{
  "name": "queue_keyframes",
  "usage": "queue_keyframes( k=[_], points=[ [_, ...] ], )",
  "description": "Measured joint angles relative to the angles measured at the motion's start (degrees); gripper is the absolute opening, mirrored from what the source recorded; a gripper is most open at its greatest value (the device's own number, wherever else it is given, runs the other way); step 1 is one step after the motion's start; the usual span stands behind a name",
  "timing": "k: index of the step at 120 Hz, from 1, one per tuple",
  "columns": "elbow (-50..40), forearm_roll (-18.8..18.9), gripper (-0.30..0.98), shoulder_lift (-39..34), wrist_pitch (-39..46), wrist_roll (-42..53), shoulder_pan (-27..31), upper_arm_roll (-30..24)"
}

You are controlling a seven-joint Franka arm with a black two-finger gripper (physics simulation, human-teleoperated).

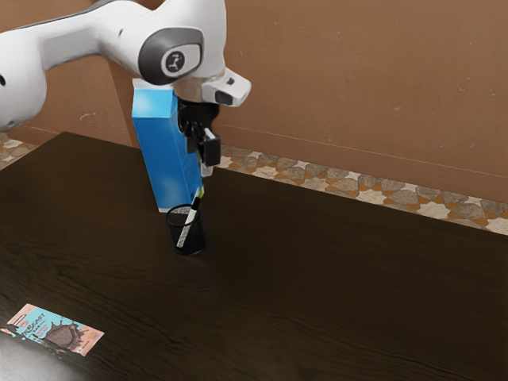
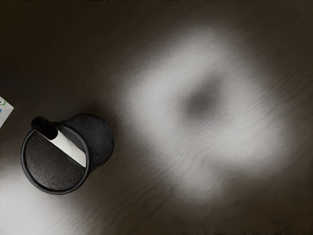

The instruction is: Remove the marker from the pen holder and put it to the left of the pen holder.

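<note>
Can see the end effector [image 1: 206, 163] just above the marker [image 1: 190, 217], but cannot tell released from clenched. Find the marker inside the pen holder [image 1: 195, 241] on the counter [image 1: 317, 278], long axis aslant, black end up over the rim toward the blue carton [image 1: 159, 151], white length running down across the inside toward the opposite wall. Probably need to come down a little and sideways, match that slant and close on the black end, then draw out along the same line rather than straight up, so as not to drag or tip the pen holder
</note>
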Motion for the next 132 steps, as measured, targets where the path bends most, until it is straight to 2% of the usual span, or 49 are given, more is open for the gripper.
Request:
queue_keyframes(
  k=[16,46,75,91,132],
  points=[
    [-1.0,-0.8,0.63,0.0,0.0,0.8,0.0,0.1],
    [2.3,-1.5,0.66,11.6,0.0,1.4,0.2,3.9],
    [10.5,-1.9,0.48,20.6,0.1,1.5,0.0,8.9],
    [14.5,-1.8,0.38,24.3,0.3,1.5,-0.2,9.7],
    [17.1,-1.7,0.28,28.0,2.9,1.6,-0.5,11.7]
  ],
)
